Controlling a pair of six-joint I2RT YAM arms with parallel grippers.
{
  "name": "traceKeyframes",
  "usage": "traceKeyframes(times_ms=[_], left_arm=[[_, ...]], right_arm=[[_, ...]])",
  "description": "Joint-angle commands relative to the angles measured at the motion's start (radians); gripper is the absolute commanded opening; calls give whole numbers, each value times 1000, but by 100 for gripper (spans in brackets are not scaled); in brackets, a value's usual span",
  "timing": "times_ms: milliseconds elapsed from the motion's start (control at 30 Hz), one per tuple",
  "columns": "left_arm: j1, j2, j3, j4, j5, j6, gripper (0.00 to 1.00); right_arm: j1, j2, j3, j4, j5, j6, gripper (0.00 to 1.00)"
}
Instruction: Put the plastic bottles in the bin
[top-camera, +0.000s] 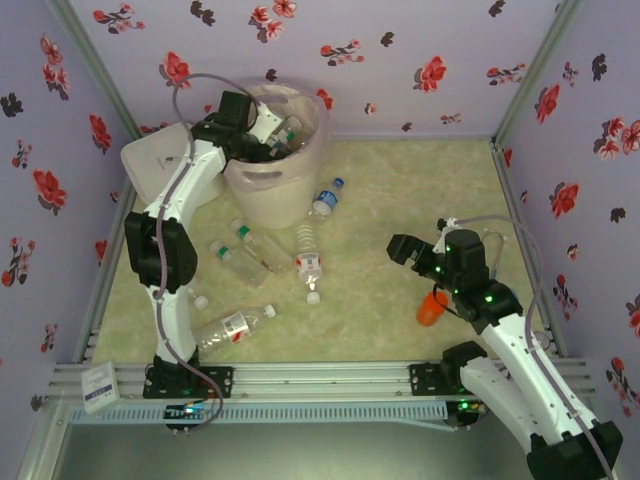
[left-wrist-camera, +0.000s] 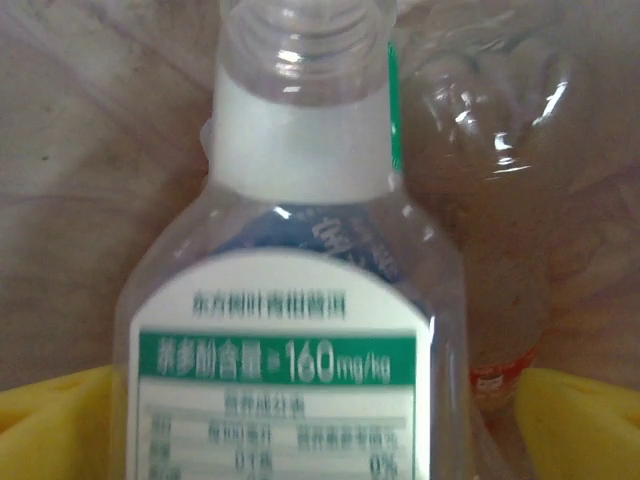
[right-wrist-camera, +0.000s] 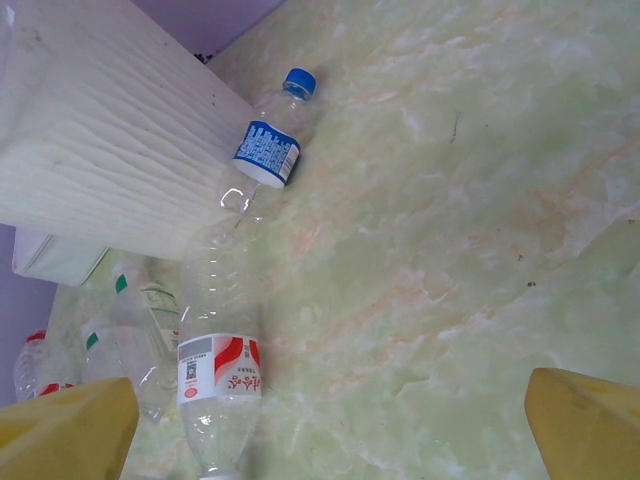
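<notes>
Floral-walled cell, marbled table (top-camera: 400, 190): left claw (left-wrist-camera: 320, 425) spread at the bin (top-camera: 265, 190) mouth, green-label bottle (left-wrist-camera: 290, 300) loose between its fingers (left-wrist-camera: 60, 430) to drop; right claw (right-wrist-camera: 325, 430) spread, empty, near red-label bottle (right-wrist-camera: 220, 370).

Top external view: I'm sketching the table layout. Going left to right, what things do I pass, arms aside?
White box → bin → blue-capped bottle → orange cup. The bottles lying nearer overlap the bin's span, so they are left out.

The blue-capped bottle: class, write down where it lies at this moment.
In the top view the blue-capped bottle lies on the table, close beside the bin's right side, with a red-labelled bottle just below it.
</notes>
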Motion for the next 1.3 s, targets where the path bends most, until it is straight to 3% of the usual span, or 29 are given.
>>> traceKeyframes(times_ms=[0, 333, 500, 667, 767, 933, 1100, 1267], left_arm=[[2, -29, -12, 59, 53, -1, 100], [22, -149, 69, 4, -19, 12, 100], [81, -319, -32, 73, -16, -19, 100], [84, -520, -145, 56, -52, -101, 100], [85, -678, -321, 113, -34, -252, 100], [81, -931, -762, 333, 158, -496, 99], [47, -1092, -1043, 470, 183, -706, 98], [-7, -1152, -1175, 492, 158, -811, 96]], right_arm=[[-9, -6, -4, 16, 30, -6, 100], [-8, 18, 18, -9, 32, 15, 100], [-1, 99, 65, 49, 32, 42, 100], [45, 270, 146, 91, 18, 95, 99], [132, 408, 194, 111, 50, 134, 97], [294, 692, 366, 107, 152, 94, 95], [251, 923, 493, 206, 146, 121, 95], [164, 1139, 610, 345, 14, 223, 83]])
